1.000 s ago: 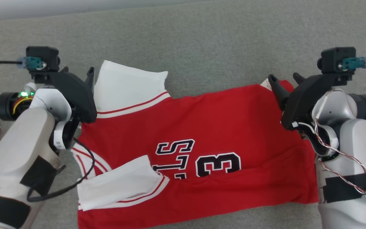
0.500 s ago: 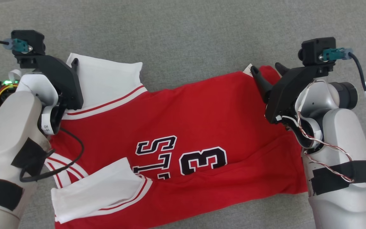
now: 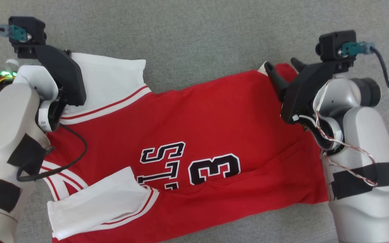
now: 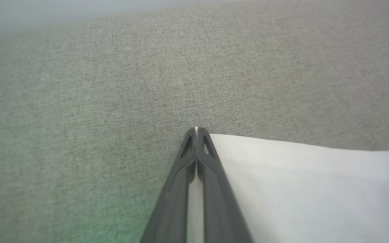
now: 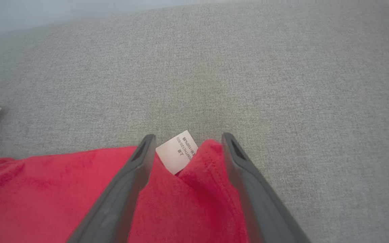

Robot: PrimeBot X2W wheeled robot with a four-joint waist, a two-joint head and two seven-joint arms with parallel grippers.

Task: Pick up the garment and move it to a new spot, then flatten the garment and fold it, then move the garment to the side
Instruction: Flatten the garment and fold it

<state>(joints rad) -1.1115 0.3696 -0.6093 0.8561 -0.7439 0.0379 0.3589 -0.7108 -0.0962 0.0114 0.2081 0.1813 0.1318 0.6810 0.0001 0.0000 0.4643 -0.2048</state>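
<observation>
The garment [image 3: 214, 128] is a red jersey with white sleeves and black lettering, spread flat on the grey surface. My left gripper [image 3: 68, 53] sits at the far corner of the upper white sleeve [image 3: 110, 81]. In the left wrist view its fingers [image 4: 196, 130] are pressed together on the corner of that sleeve [image 4: 299, 189], with a white sliver of cloth showing between them. My right gripper [image 3: 281, 63] stands open over the far hem corner. In the right wrist view its two fingers [image 5: 188, 136] straddle the red cloth [image 5: 187, 202] and a white care label [image 5: 177, 152].
Grey woven fabric surface [image 3: 198, 40] runs all around the garment, with free room beyond it at the top. A second white sleeve [image 3: 96, 202] lies folded over the chest at the near left. My left arm's black cable [image 3: 76, 158] hangs over the jersey's shoulder.
My left gripper's fingers have shut at the white sleeve corner. The right gripper stays open over the hem corner. The head view has shifted, so the jersey sits further left.
</observation>
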